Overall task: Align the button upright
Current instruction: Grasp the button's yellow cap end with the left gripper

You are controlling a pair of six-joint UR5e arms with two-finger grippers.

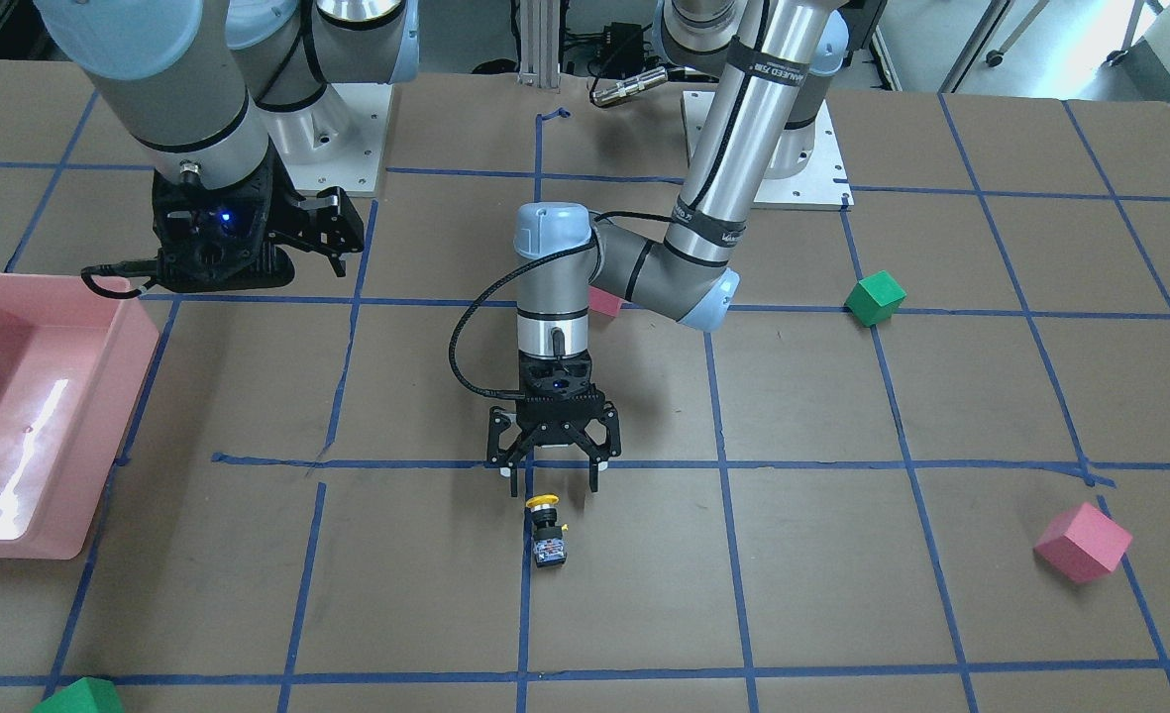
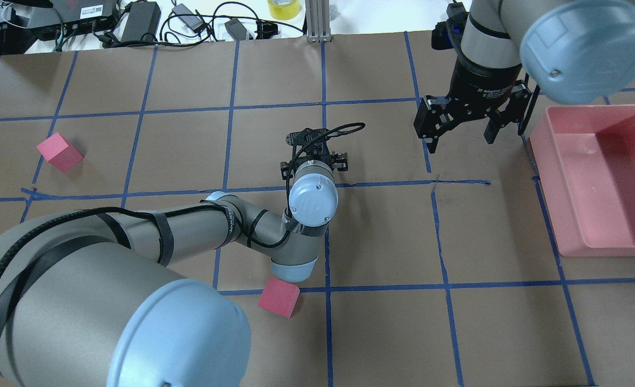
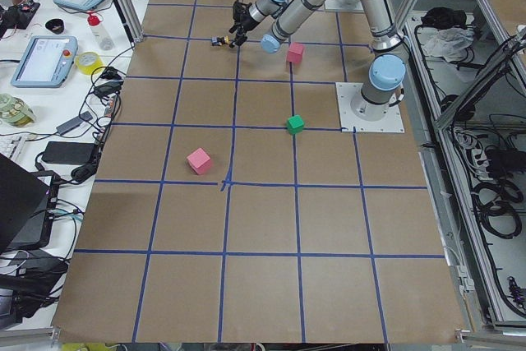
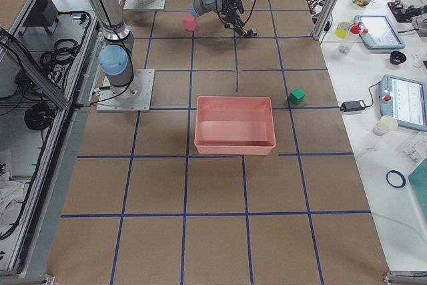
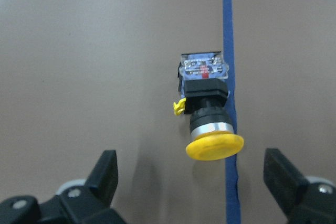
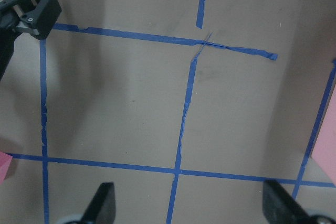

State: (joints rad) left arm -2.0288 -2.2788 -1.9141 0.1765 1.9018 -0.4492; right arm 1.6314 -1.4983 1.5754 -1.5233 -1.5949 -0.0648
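Left gripper point(image 5: 190, 178), jaws spread wide and empty, hovers near the side-lying button point(image 5: 206, 106); I judge it light, rigid, slick-capped, best pinched across its black body.

The collar point(image 2: 486, 88) above the right gripper point(image 2: 461, 141) reads "2F Adaptive"; lettering on the left arm's point(image 1: 733, 149) strap point(image 1: 751, 67) is illegible.

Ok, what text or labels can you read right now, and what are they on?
"Adaptive": white print on the right arm's black wrist, above the right gripper; the rest is unclear.
White lettering on the black straps round the left arm: too blurred.
The sticker on the black box behind the table: too small.
The button: no readable marking.
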